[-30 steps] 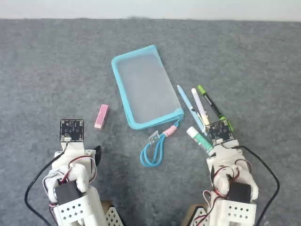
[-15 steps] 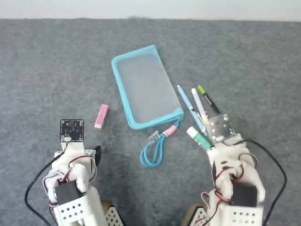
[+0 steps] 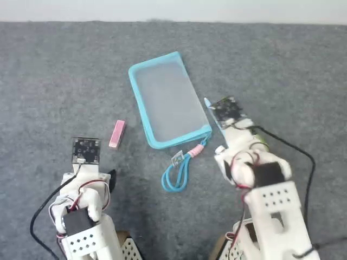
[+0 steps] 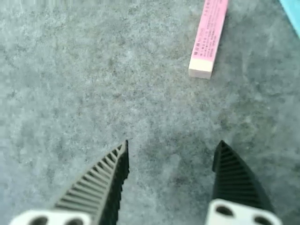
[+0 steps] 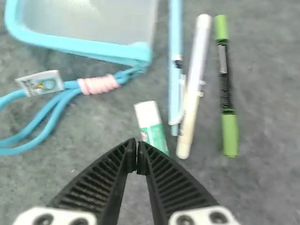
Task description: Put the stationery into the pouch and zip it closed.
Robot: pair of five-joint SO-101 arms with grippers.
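The light blue translucent pouch (image 3: 168, 100) lies flat at the table's middle, its zip pull joined to a blue strap loop (image 3: 176, 173). A pink eraser (image 3: 117, 134) lies to its left. My left gripper (image 4: 171, 154) stands open just short of the eraser (image 4: 209, 35), nothing between its fingers. My right arm (image 3: 238, 157) hangs over the pens beside the pouch. My right gripper (image 5: 137, 157) is shut and empty, its tips just above the green-and-white glue stick (image 5: 152, 126). Beyond lie a blue pen (image 5: 175, 61), a white pen (image 5: 193, 84) and a green marker (image 5: 224, 84).
Everything lies on grey carpet-like felt (image 3: 65, 70). The strap's tag (image 5: 40, 83) and pink wrap (image 5: 99, 85) lie close to the glue stick, by the pouch's corner (image 5: 140, 52). Open felt spreads to the far left and far right.
My right arm has swung forward over the pens toward the pouch, now covering most of them in the high view. The left arm has barely shifted.
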